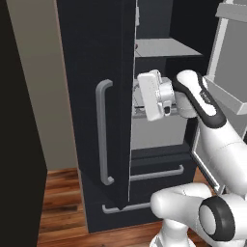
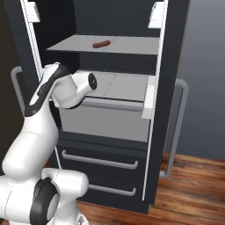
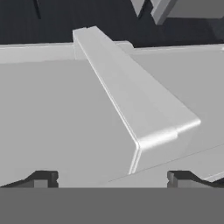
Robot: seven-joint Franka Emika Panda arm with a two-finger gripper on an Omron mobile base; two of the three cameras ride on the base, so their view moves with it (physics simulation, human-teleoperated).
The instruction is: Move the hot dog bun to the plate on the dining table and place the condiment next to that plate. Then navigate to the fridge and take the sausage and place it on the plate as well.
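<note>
Brown sausage (image 2: 101, 44) lies on the upper fridge shelf (image 2: 132, 45), above the claw (image 3: 111, 177) and well apart from it. The claw is spread wide and empty, facing the grey inner side of a fridge door beside its bin.

A reddish-brown sausage (image 2: 101, 44) is lying on a pale grey shelf (image 2: 132, 45) in a black fridge (image 2: 169, 66); grey handles (image 1: 103, 132) and brown plank floor (image 2: 189, 189) are showing.

Base views flank arm, both facing open fridge (image 2: 132, 88); hand view close to grey inner side of fridge door.
</note>
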